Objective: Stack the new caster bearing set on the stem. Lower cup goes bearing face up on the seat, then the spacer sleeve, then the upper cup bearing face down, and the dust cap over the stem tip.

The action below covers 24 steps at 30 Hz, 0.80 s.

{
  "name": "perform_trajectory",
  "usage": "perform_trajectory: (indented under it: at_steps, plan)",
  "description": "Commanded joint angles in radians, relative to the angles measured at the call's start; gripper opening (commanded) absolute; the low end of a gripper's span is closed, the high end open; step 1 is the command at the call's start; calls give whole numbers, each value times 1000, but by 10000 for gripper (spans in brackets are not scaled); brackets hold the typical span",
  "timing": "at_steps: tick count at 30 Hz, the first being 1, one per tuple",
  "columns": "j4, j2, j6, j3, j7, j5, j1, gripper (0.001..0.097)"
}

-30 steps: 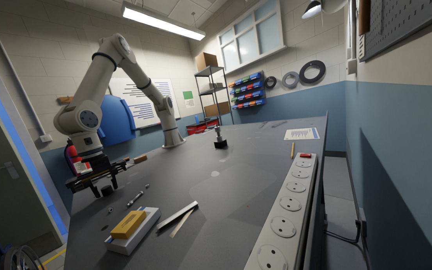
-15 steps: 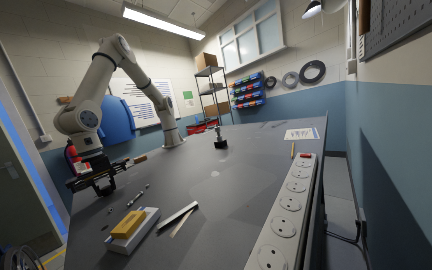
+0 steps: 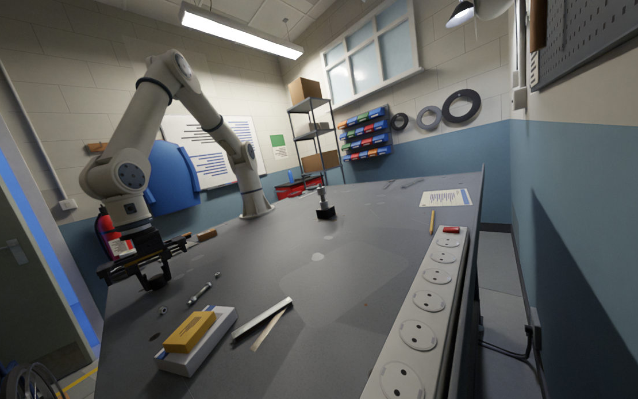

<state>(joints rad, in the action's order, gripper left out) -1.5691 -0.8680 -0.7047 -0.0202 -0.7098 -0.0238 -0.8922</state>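
The dark dust cap (image 3: 157,282) is partly hidden between my fingers at the near left of the table. My gripper (image 3: 155,283) is closed around it, low over the tabletop. Far across the table, near the arm's base, the stem (image 3: 322,196) stands upright on its black block (image 3: 326,213), with silver parts stacked on it; I cannot tell them apart at this distance.
A white tray with a yellow block (image 3: 190,331) lies at the near edge, with a metal ruler (image 3: 261,318) beside it. A bolt (image 3: 199,293) and small nuts lie close to the gripper. A power strip (image 3: 423,312) runs along the right edge.
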Motion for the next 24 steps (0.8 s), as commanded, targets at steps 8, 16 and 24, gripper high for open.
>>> perform_trajectory:
  at_steps: [8,16,24]
  plan:
    - [0,5,-3,0,0,0,0,75]
    - [-3,28,-23,0,1,1,0,75]
    - [-8,71,-61,0,2,3,0,75]
